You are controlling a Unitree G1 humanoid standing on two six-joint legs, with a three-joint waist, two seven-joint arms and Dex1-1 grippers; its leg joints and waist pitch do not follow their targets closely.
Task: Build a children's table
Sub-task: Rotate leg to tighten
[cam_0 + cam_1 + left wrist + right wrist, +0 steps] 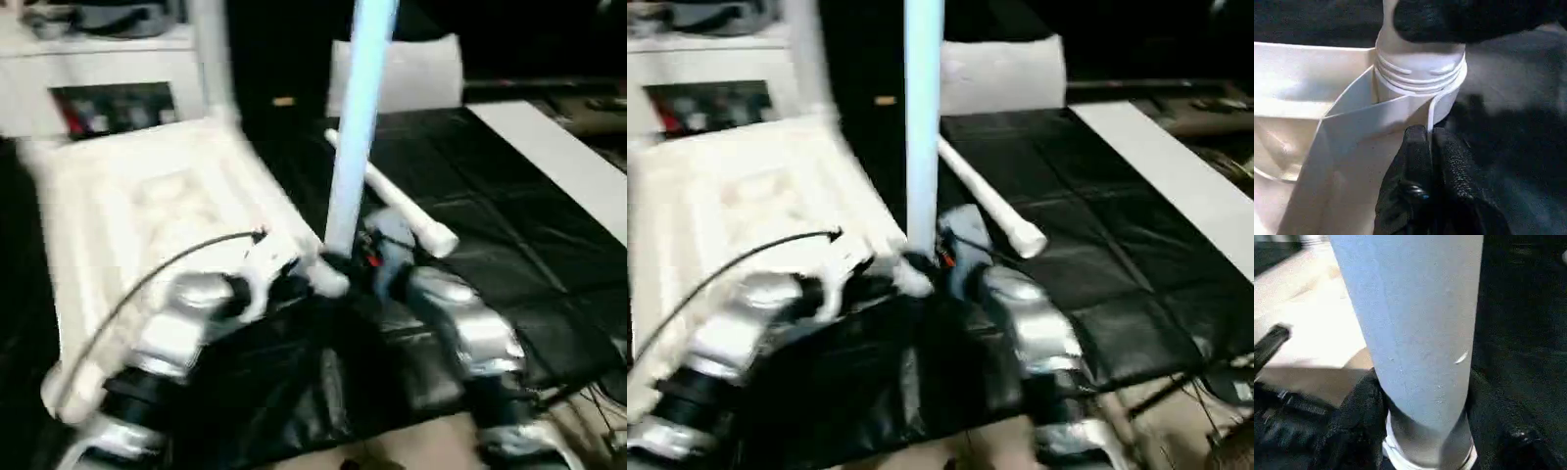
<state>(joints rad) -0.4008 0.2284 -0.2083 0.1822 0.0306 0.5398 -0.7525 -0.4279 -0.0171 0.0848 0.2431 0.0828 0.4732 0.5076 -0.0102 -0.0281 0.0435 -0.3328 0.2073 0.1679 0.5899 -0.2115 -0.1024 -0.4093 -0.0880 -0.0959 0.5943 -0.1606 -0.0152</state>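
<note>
Left eye view, nearest first: two silver forearms meet at the near corner of the upturned white table top (147, 215), which lies ribbed side up on the black work surface (509, 255). The left gripper (1431, 139) is clenched, its fingertips pinching the thin rim of the corner socket (1447, 95). The right gripper (1420, 431) grasps an upright white leg (355, 117) at its base, where the threaded end sits in that socket. Just beyond, a second leg (397, 206) lies flat. Farther back stands a white cabinet (88, 59).
</note>
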